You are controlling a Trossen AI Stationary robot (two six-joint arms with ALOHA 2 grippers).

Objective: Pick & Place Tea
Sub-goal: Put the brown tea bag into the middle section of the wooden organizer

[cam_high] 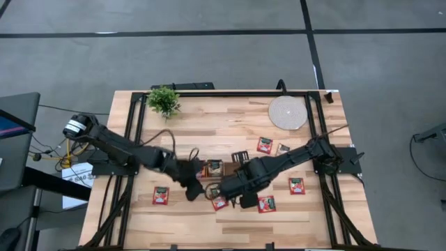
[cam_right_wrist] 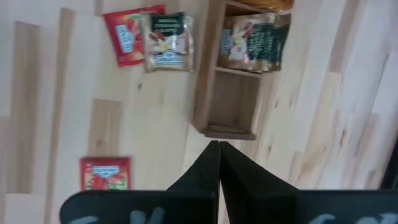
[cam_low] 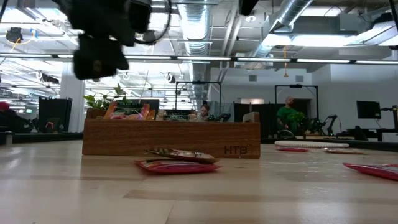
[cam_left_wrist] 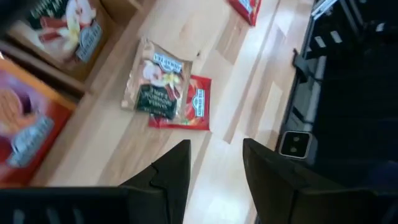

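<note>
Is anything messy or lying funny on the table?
Yes. Tea sachets lie scattered flat over the table instead of in the wooden tray. One beige sachet lies askew, half on top of a red sachet, just beside the tray. More red ones, like this one, lie spread about.

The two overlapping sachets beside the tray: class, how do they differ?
The beige sachet lies on top; the red sachet lies beneath, partly covered. The beige one carries dark green print, while the red one has a white label. Both are flat, square, and lying on the table, outside the tray.
</note>
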